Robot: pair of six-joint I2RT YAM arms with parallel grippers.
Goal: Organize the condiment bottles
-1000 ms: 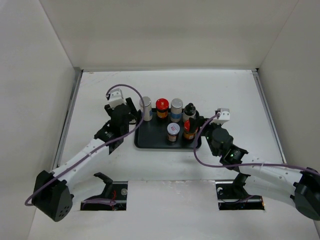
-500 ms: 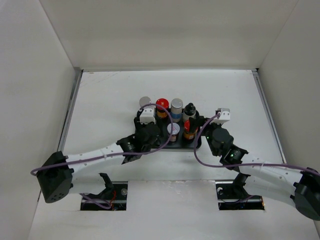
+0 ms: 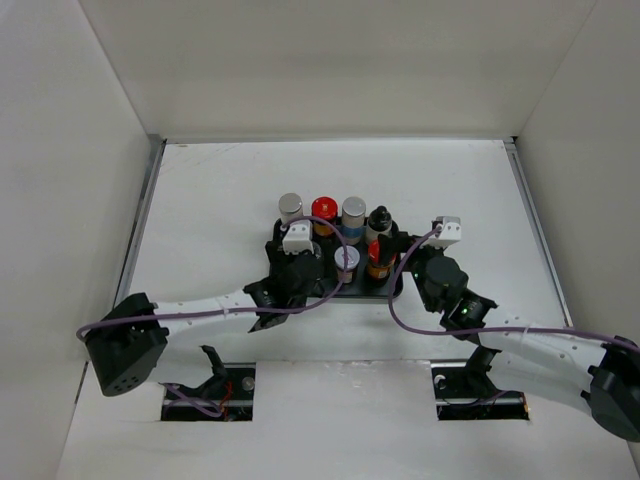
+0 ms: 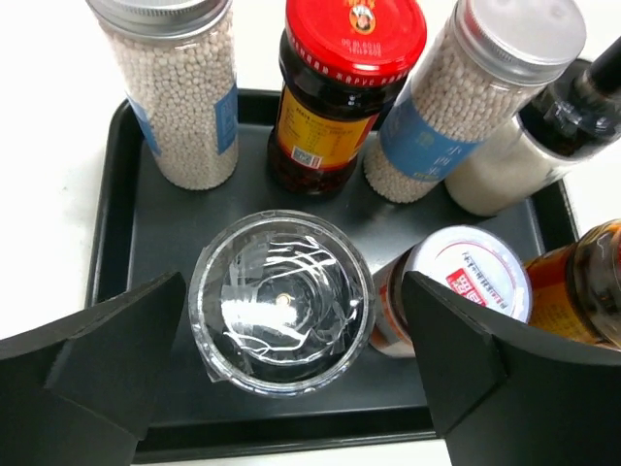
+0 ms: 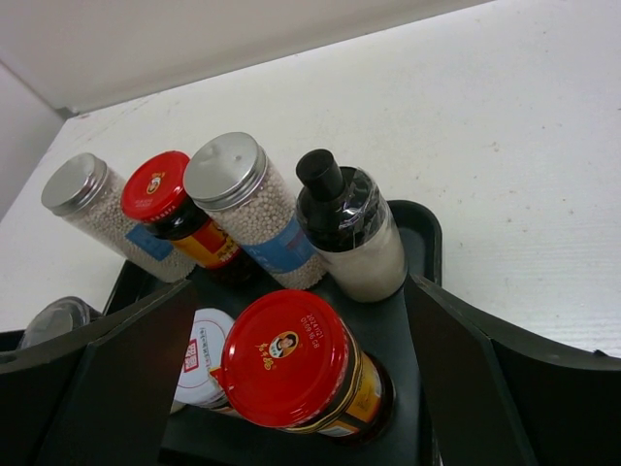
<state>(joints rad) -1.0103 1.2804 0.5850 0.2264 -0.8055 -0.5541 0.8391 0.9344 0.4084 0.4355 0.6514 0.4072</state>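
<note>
White table (image 3: 200, 180): hidden from above, a clear-lidded jar (image 4: 280, 301) at the tray's (image 4: 155, 199) seven o'clock stands inside the spread left gripper (image 4: 291, 291); right gripper (image 5: 301, 283) gapes too.

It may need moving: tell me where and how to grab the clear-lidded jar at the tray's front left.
Grip the clear-lidded jar by its round wall below the lid, coming straight down: it stands upright on the tray. Probably pinch front-to-back, since the white-capped jar crowds its right side.
</note>
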